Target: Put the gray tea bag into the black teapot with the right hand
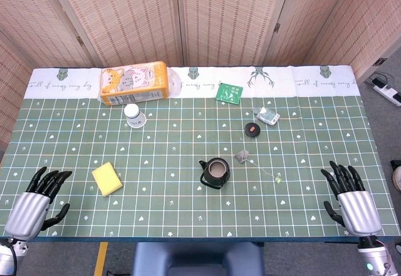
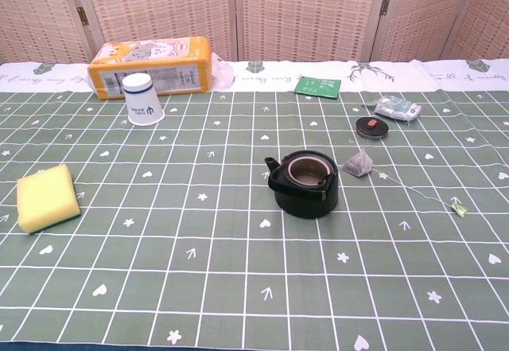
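Observation:
The black teapot [image 1: 214, 173] [image 2: 304, 181] stands open-topped near the table's middle. Its round lid [image 1: 252, 129] [image 2: 371, 126] lies apart, farther back and to the right. The gray tea bag [image 1: 242, 156] [image 2: 358, 162] lies just right of the pot, its string running to a small green tag [image 1: 277, 179] [image 2: 459, 208]. My right hand [image 1: 349, 199] hovers at the front right edge, fingers spread, holding nothing, well away from the tea bag. My left hand [image 1: 36, 202] hovers likewise at the front left edge. Neither hand shows in the chest view.
A yellow sponge [image 1: 107, 178] [image 2: 47, 197] lies front left. At the back are an orange tissue pack [image 1: 135, 82] [image 2: 151, 64], an upturned white cup [image 1: 134, 114] [image 2: 142, 99], a green packet [image 1: 229, 92] [image 2: 317, 87] and a crumpled wrapper [image 1: 268, 116] [image 2: 397, 110].

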